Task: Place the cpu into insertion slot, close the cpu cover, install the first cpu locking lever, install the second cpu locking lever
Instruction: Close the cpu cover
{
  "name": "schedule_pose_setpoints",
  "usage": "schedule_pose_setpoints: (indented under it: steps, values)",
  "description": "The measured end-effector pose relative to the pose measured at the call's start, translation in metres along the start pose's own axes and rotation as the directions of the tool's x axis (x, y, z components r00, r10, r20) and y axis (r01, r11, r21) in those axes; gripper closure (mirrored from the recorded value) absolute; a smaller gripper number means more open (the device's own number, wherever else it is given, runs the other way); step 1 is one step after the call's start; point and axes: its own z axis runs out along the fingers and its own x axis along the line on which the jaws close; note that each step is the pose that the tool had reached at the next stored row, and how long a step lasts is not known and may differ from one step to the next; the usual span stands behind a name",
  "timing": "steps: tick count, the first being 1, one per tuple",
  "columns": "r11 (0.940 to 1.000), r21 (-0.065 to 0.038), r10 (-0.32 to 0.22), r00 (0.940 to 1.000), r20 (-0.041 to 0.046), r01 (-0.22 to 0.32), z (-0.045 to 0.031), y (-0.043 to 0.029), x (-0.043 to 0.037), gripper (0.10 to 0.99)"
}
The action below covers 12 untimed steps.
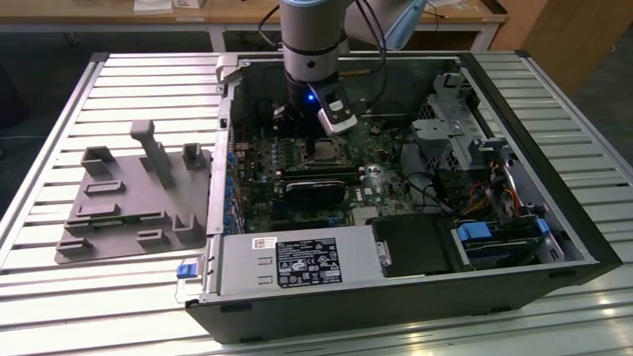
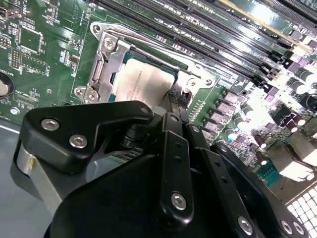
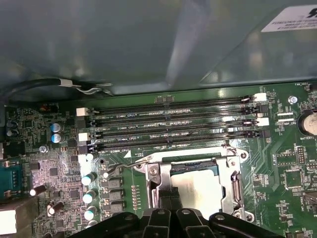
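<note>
- The cpu (image 2: 144, 84) lies flat in the insertion slot (image 2: 99, 29), its pale metal top facing up. It sits near the middle of the green motherboard (image 3: 280, 163) inside the open computer case (image 1: 559, 222).
- The cpu cover (image 3: 234, 181) appears folded down around the chip, silver frame on each side and the chip showing through its window. From where I stand, the first two steps look done.
- One thin wire locking lever (image 3: 124, 166) lies low along the socket edge just beside the long memory slots (image 3: 173, 126). I cannot tell whether it is hooked home.
- The opposite edge of the socket is hidden behind the tool, so I cannot judge the second lever's state. The lever work looks like the unfinished part.
- The gripper (image 2: 176, 99) is down at a corner of the socket, jaws drawn narrow, the dark fingertips almost together with nothing seen between them. I cannot tell whether they press on metal.
- In the exterior view the arm (image 1: 314, 37) comes down at twelve o'clock of the socket.
- The power supply box (image 1: 296, 263) sits at six o'clock against the case wall, and the drive bays (image 1: 494, 237) at four o'clock.
- A grey moulded fixture (image 1: 129, 200) rests at nine o'clock, well apart and outside the case, on the slatted table (image 1: 99, 311).
</note>
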Motion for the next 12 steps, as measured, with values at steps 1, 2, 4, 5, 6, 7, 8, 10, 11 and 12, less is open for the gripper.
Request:
schedule_pose_setpoints:
  steps: [1,2,4,5,6,7,8,10,11,12]
  values:
    - [1.0000,0.000,0.000,1.0000,0.0017,0.000,0.0002,-0.0001,0.0011,0.980]
    - [1.0000,-0.001,0.000,1.0000,0.0035,0.000,0.0004,-0.0003,0.0023,0.980]
    - [1.0000,-0.003,0.000,1.0000,0.0075,0.000,0.0017,-0.0004,0.0035,0.980]
    - [1.0000,-0.003,0.000,1.0000,0.0100,0.000,0.0028,-0.0005,0.0038,0.980]
    - [1.0000,-0.004,-0.001,0.9999,0.0122,0.001,0.0039,-0.0006,0.0041,0.980]
    - [1.0000,-0.005,-0.001,0.9999,0.0145,0.001,0.0052,-0.0007,0.0045,0.980]
    - [1.0000,-0.005,-0.001,0.9999,0.0162,0.001,0.0062,-0.0008,0.0046,0.980]
    - [1.0000,-0.005,-0.001,0.9999,0.0168,0.001,0.0064,-0.0009,0.0046,0.980]
    - [1.0000,-0.005,-0.001,0.9999,0.0168,0.001,0.0064,-0.0009,0.0046,0.980]
    - [1.0000,-0.006,-0.001,0.9999,0.0169,0.001,0.0065,-0.0008,0.0046,0.980]
